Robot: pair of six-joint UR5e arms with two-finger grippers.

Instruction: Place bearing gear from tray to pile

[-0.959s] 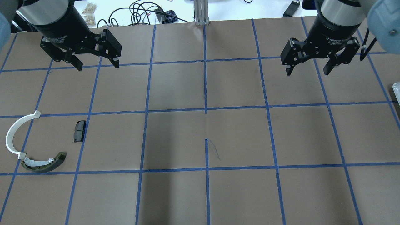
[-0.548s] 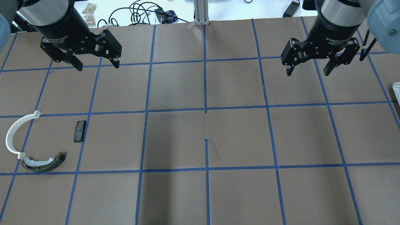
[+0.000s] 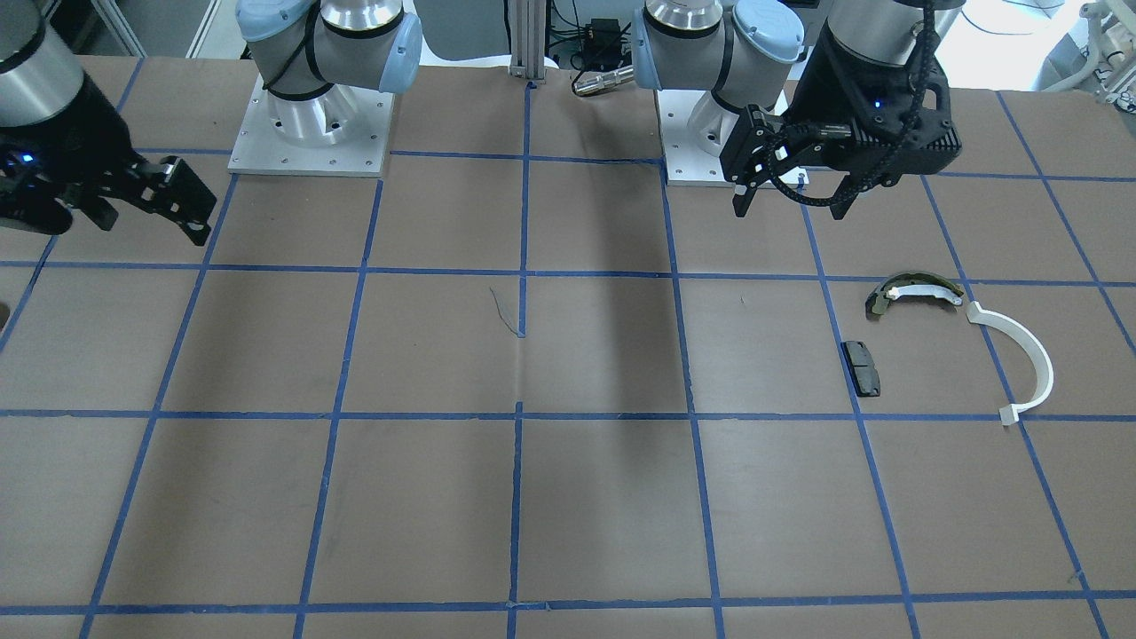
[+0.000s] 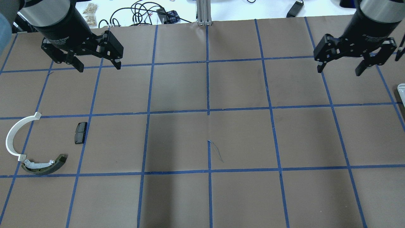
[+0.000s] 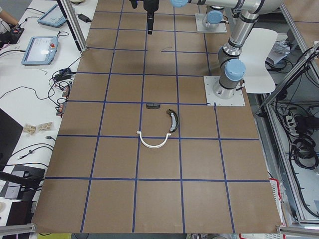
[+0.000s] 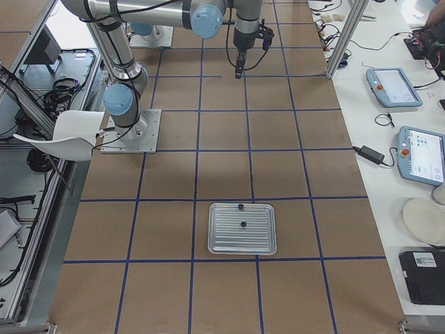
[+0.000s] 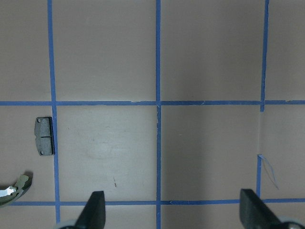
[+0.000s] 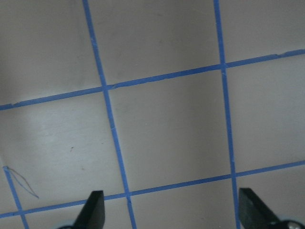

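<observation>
The pile lies at the table's left: a white plastic arc (image 4: 12, 136), a dark olive curved shoe (image 4: 44, 165) and a small black pad (image 4: 80, 133). The pad (image 7: 44, 136) and the shoe's tip (image 7: 14, 188) also show in the left wrist view. The metal tray (image 6: 261, 240) shows in the exterior right view with two small dark parts (image 6: 243, 224) on it, too small to tell which is the bearing gear. My left gripper (image 4: 99, 66) is open and empty, high over the far left. My right gripper (image 4: 339, 71) is open and empty, over the far right.
Only the tray's corner (image 4: 401, 88) shows at the right edge of the overhead view. Cables (image 4: 139, 14) and small items lie beyond the table's far edge. The two arm bases (image 3: 311, 124) stand on the robot's side of the table.
My right gripper has moved to the right, toward the tray's side of the table, still open. My left gripper and the pile have not moved.
</observation>
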